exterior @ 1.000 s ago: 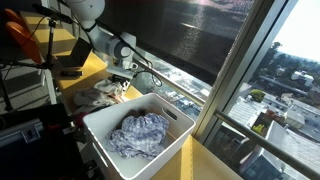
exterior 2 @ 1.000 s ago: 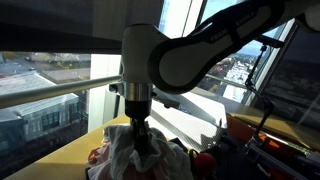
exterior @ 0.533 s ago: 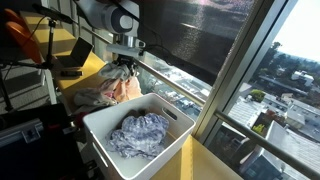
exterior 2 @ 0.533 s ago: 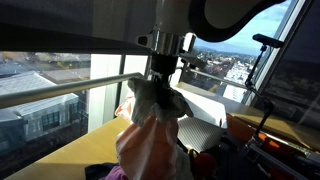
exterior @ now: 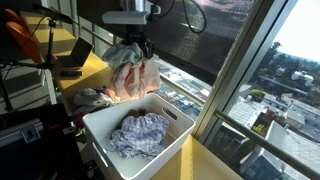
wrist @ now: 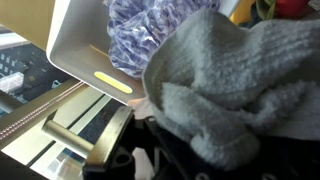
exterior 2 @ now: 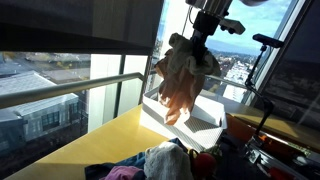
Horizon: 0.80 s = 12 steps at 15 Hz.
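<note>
1. Your arm (exterior: pixel 128 16) is raised high, with the wrist pointing straight down over the yellow table (exterior 2: pixel 90 145).
2. One white bin (exterior: pixel 165 148) holds one blue patterned cloth (exterior: pixel 140 133).
3. Your gripper (exterior: pixel 141 44) is clamped on one cloth bundle (exterior: pixel 130 72), which is in the air near the bin's rim.
4. The bundle hangs with its long axis vertical and its loose end pointing down.
5. One clothes pile (exterior: pixel 95 97) lies on the table below.

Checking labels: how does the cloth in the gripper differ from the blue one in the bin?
The held cloth hangs from the shut gripper; the blue cloth lies in the bin. The held cloth is plain pinkish-grey; the blue cloth is patterned. Both are crumpled.
</note>
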Motion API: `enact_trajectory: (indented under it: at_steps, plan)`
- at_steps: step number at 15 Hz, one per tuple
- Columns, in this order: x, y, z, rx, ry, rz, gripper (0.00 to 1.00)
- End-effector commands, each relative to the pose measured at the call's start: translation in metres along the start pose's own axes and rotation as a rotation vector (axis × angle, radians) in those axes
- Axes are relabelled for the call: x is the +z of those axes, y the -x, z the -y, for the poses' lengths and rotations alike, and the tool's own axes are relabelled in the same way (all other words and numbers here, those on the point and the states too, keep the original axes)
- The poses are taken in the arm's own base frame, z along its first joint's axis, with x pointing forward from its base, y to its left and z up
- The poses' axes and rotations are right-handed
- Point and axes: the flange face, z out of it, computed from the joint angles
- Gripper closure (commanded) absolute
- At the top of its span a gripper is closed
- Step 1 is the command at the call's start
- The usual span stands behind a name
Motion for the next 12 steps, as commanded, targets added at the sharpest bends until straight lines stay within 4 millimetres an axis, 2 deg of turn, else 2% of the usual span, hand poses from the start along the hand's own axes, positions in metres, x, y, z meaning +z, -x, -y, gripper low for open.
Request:
enact_trajectory:
  at_steps: [1,2,3,5,6,8,12]
  plan:
    - [-0.064,0.062,-0.034,0.081,0.086,-0.025,0.98]
    - [-0.076,0.082,-0.048,0.101,0.104,-0.023,0.98]
    - [-0.084,0.094,-0.057,0.124,0.122,-0.017,0.98]
    - [-0.079,0.116,-0.075,0.162,0.138,0.001,0.98]
    - [-0.07,0.122,-0.079,0.173,0.138,0.007,0.98]
    - [-0.039,0.126,-0.077,0.181,0.117,0.029,0.98]
    - [0.044,0.116,-0.055,0.151,0.06,0.056,0.98]
